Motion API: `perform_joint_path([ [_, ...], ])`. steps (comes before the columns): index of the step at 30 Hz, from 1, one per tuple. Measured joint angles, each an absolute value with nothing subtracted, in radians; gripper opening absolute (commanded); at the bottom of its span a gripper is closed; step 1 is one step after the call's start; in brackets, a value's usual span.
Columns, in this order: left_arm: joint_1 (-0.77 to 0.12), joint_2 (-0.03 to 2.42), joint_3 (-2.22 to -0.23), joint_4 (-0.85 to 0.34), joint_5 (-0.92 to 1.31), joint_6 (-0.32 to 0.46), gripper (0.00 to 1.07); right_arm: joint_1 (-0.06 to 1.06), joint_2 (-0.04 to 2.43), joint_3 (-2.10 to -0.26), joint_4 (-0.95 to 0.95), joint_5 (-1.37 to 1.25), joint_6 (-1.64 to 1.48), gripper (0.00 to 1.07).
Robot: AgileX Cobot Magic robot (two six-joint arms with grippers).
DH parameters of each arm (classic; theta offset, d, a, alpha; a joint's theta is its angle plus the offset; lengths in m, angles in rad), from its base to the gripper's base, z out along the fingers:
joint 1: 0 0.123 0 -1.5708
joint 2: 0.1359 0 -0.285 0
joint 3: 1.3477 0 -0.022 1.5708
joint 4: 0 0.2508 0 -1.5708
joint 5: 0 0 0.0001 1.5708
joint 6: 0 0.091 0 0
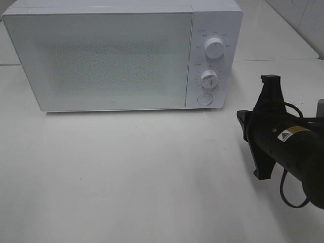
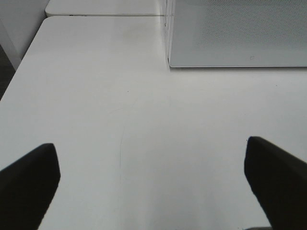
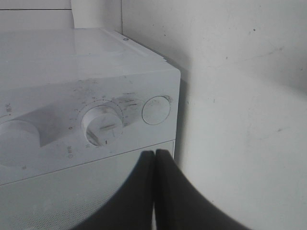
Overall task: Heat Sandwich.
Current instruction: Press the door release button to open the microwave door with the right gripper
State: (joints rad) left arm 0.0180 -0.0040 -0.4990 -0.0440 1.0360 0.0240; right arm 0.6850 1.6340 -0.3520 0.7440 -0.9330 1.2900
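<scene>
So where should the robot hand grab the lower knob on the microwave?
By its round rim, probably, coming straight at the front. The lower knob sticks out of the microwave like a short drum. The right hand is shut, so it must open first.

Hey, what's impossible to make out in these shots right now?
Sandwich: none visible; the microwave, door shut and frosted, hides its interior in every view.
Lower dial markings: too small in exterior high, blurred in right wrist.
Left pincer: outside exterior high's frame; left wrist's edge crops its fingers.
</scene>
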Motion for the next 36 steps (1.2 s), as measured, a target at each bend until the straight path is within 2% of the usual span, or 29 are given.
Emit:
perform_joint_path([
  [18,0.018,-0.004,-0.499,-0.044,1.036,0.024,1.03,0.679,1.772,-0.46,0.706,-0.916,1.322,0.0],
  [26,0.018,-0.004,-0.499,-0.044,1.036,0.024,1.03,0.612,1.888,-0.594,0.589,-0.873,1.347,0.0],
  [36,0.018,-0.004,-0.499,-0.044,1.036,0.024,1.03,0.564,1.958,-0.689,0.552,-0.847,1.365,0.0],
])
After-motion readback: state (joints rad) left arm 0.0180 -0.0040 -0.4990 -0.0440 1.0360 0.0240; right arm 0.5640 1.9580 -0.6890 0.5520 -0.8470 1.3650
